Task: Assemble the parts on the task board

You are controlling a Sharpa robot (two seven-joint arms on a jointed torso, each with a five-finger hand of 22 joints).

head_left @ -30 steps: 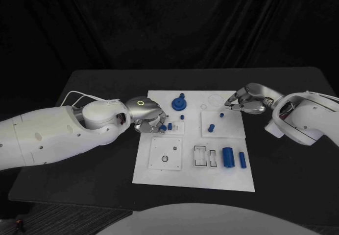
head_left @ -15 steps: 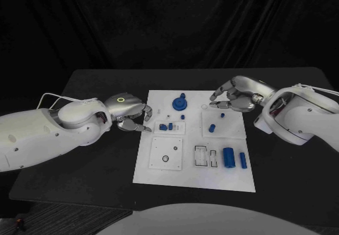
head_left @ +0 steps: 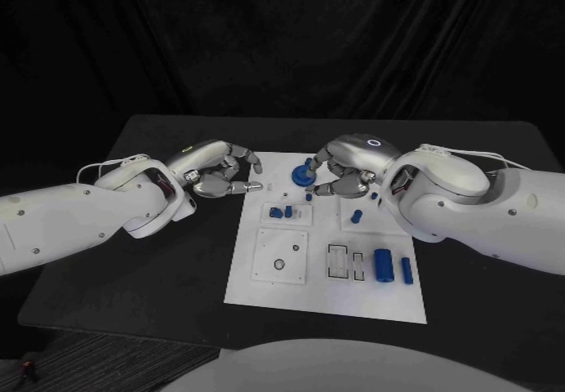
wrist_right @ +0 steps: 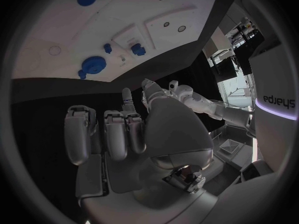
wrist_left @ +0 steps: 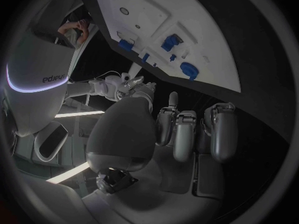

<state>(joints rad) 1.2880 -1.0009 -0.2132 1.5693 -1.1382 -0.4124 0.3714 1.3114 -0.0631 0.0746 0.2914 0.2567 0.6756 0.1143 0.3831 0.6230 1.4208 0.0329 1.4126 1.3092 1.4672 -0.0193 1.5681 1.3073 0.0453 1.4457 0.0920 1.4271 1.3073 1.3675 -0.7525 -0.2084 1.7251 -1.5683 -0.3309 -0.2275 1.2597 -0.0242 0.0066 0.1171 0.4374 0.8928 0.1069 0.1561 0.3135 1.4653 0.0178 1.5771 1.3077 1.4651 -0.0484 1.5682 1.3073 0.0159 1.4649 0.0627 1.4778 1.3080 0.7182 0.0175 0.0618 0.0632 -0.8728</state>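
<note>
Black table bears the white task board (head_left: 320,282), whose round blue knobbed part (head_left: 301,173) at twelve o'clock looks rigid, light, best pinched by its knob; right hand (head_left: 339,170) hovers beside it, left hand (head_left: 218,170) too, both with fingers curled, empty.

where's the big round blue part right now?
Head view: the round blue part sits near the task board's far edge, just beside the right hand's fingers, with the left hand off the board's left side.

Left hand (head_left: 220,171) withdrew from the small blue pieces (head_left: 280,211) at the board's upper left toward 10 o'clock, off its left edge. Right hand (head_left: 339,171) crossed from the 2 o'clock corner to the round blue part (head_left: 301,174) at 12 o'clock.
</note>
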